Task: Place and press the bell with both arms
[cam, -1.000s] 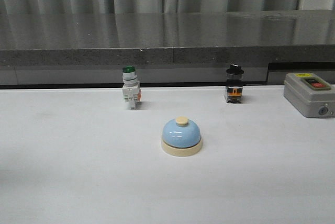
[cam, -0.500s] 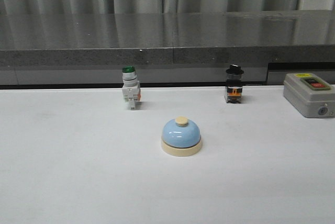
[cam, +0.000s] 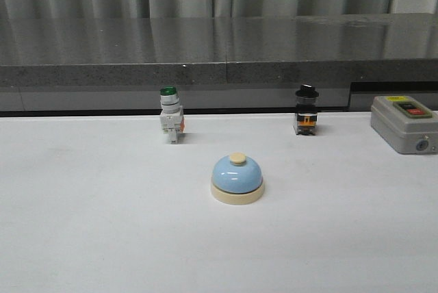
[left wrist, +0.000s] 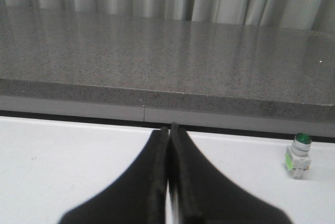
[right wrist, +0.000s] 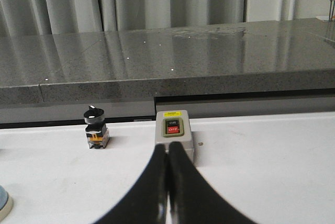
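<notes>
Bell (cam: 237, 179) sits lower centre of front view on white table (cam: 102, 224), untouched | left gripper (left wrist: 169, 130) and right gripper (right wrist: 167, 148) both pinched closed, empty | risk: green-capped switch (cam: 170, 115), black-knobbed switch (cam: 306, 110) nearby, probably mistakable targets; glossy dome may slip.

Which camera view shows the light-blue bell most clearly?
The front view: the bell stands whole near the table's middle, dome, cream base and button unobstructed. The right wrist view catches only a sliver of its edge. The left wrist view does not show it.

Soft even light, sharp frames
</notes>
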`<action>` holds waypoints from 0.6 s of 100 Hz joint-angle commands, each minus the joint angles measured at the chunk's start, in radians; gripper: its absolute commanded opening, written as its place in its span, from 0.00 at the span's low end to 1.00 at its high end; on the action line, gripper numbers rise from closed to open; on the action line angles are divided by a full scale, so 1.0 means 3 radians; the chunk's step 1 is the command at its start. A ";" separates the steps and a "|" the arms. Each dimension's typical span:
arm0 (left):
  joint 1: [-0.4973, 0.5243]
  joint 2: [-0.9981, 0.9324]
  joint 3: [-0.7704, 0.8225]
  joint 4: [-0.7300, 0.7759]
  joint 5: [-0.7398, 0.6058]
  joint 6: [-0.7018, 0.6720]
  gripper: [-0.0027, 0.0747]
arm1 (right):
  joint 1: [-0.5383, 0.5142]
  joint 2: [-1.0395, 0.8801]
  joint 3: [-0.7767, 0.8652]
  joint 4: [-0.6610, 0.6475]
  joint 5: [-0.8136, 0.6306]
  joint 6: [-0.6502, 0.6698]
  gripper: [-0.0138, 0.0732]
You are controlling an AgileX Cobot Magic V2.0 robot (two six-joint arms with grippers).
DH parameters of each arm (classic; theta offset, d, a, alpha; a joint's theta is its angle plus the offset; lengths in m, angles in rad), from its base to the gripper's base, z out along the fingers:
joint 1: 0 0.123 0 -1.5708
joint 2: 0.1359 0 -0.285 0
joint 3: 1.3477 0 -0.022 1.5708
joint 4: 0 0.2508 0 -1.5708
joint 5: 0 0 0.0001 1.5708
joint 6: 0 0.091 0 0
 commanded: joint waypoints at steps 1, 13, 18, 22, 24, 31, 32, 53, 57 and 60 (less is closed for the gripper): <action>0.0001 -0.0165 0.0014 -0.0070 -0.0358 -0.0031 0.01 | -0.0019 -0.0043 -0.0049 -0.0022 -0.0285 -0.0014 0.08; 0.0001 -0.0476 0.0245 -0.0063 -0.0616 0.0001 0.01 | -0.0019 -0.0043 -0.0049 -0.0022 -0.0285 -0.0014 0.08; 0.0001 -0.0610 0.0351 -0.0063 -0.0679 0.0001 0.01 | -0.0019 -0.0043 -0.0049 -0.0022 -0.0285 -0.0014 0.08; 0.0001 -0.0726 0.0426 -0.0063 -0.0702 0.0001 0.01 | -0.0019 -0.0043 -0.0049 -0.0022 -0.0285 -0.0014 0.08; 0.0001 -0.0781 0.0473 -0.0063 -0.0719 0.0001 0.01 | -0.0019 -0.0043 -0.0049 -0.0022 -0.0285 -0.0014 0.08; 0.0001 -0.0953 0.0634 -0.0063 -0.0771 0.0001 0.01 | -0.0019 -0.0043 -0.0049 -0.0022 -0.0285 -0.0014 0.08; 0.0001 -0.0970 0.0662 -0.0063 -0.0771 0.0001 0.01 | -0.0019 -0.0043 -0.0049 -0.0022 -0.0285 -0.0014 0.08; 0.0001 -0.0984 0.0989 -0.0063 -0.0919 0.0001 0.01 | -0.0019 -0.0043 -0.0049 -0.0022 -0.0285 -0.0014 0.08; 0.0001 -0.0991 0.1037 -0.0058 -0.0921 0.0001 0.01 | -0.0019 -0.0043 -0.0049 -0.0022 -0.0285 -0.0014 0.08; 0.0001 -0.0996 0.1089 -0.0027 -0.0921 0.0001 0.01 | -0.0019 -0.0043 -0.0049 -0.0022 -0.0285 -0.0014 0.08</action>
